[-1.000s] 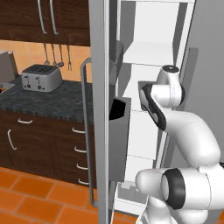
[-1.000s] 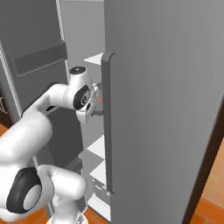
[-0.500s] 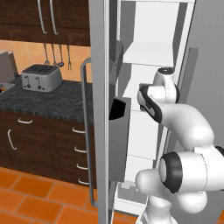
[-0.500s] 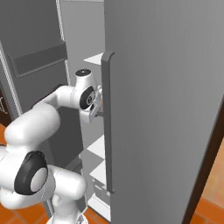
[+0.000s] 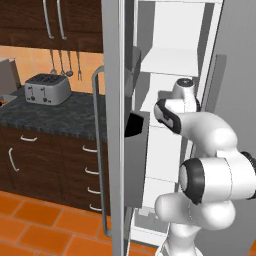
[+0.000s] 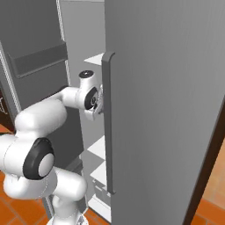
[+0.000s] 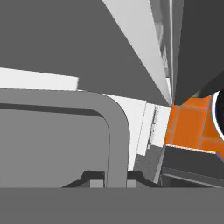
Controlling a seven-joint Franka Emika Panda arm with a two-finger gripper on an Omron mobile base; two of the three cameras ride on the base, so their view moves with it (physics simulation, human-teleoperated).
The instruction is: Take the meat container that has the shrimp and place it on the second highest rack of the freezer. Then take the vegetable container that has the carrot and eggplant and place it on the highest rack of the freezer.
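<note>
Grey door handle (image 7: 114, 131) between closed hand's (image 7: 115, 181) half-hidden fingertips, freezer (image 5: 172, 60) shelves beyond.

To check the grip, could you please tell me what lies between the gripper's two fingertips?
In the hand view, the closed door's grey bar handle runs up between the fingertips of the gripper, which is shut on it.

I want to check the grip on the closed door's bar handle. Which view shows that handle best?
The right base view: the whole grey bar handle runs down the closed door, with the hand at its upper part. The hand view shows its curved top end close up between the fingertips. The left base view gives no clear sight of it.
</note>
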